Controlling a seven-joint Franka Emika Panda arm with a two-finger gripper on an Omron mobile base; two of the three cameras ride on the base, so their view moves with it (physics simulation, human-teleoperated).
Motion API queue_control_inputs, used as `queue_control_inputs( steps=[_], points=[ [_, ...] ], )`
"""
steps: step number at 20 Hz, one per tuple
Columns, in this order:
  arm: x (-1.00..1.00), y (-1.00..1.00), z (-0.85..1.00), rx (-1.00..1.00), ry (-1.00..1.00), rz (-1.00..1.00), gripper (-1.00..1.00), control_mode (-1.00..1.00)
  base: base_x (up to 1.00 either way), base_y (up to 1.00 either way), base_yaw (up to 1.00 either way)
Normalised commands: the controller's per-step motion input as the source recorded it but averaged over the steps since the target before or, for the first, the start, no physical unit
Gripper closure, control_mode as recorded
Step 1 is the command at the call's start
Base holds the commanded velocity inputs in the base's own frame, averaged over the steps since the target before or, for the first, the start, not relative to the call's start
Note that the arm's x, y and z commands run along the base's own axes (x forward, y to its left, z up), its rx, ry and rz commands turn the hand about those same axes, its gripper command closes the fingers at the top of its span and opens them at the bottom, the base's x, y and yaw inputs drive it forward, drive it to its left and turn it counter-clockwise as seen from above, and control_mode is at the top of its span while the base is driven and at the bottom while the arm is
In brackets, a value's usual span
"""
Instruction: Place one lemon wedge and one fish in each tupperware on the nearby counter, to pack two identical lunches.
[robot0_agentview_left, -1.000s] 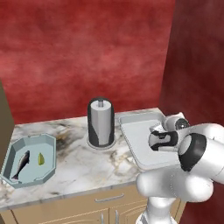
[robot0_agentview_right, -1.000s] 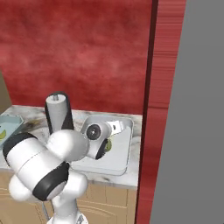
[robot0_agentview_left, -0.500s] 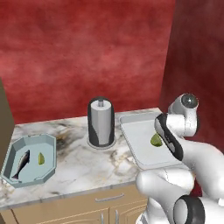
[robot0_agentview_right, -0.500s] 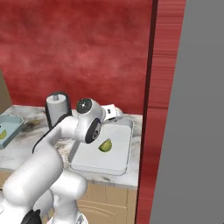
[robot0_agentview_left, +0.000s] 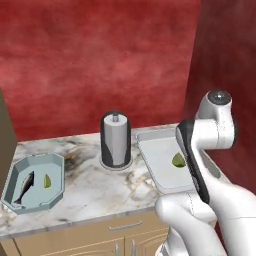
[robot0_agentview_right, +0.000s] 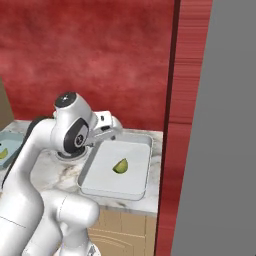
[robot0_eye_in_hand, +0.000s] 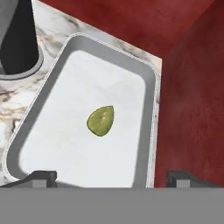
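Note:
The white-grey rectangular tupperware (robot0_agentview_left: 159, 150) (robot0_agentview_right: 107, 182) (robot0_eye_in_hand: 65, 144) holds one lemon wedge (robot0_agentview_left: 178, 160) (robot0_agentview_right: 120, 166) (robot0_eye_in_hand: 101, 120) near its middle. At the counter's left end the pale blue octagonal tupperware (robot0_agentview_left: 35, 161) (robot0_agentview_right: 9, 139) carries a dark fish (robot0_agentview_left: 24, 188) and a second lemon wedge (robot0_agentview_left: 47, 181). My gripper (robot0_eye_in_hand: 111, 177) (robot0_agentview_right: 111, 131) hangs above the white tray, looking down on the wedge. It is open, its fingertips (robot0_eye_in_hand: 40, 176) wide apart with nothing between them.
A dark paper-towel holder (robot0_agentview_left: 116, 140) (robot0_eye_in_hand: 17, 39) stands on the marbled counter (robot0_agentview_left: 95, 185) between the two trays. A red wall runs behind, and a red side panel (robot0_agentview_right: 187, 100) closes in right of the white tray. My own arm covers the counter's right front corner.
The hand has risen and drawn back from low over the white tray, with the arm swinging upright. The lemon wedge stays lying in the tray, now in plain sight.

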Motion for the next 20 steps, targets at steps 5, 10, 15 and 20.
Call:
queue_control_inputs(
  steps=[5,10,15,20],
  points=[
    [-0.95,0.13,0.11,0.32,-0.28,-0.23,-1.0,-1.0,0.0,0.0,0.0],
    [-0.9,0.31,-0.01,0.42,-0.52,-0.33,-1.0,-1.0,0.0,0.0,0.0],
    [-0.74,0.46,0.09,0.09,-0.15,-0.15,-1.0,-1.0,0.0,0.0,0.0],
    [-0.44,0.41,0.07,0.0,0.08,0.0,-1.0,-1.0,0.0,0.0,0.0]
  ],
)
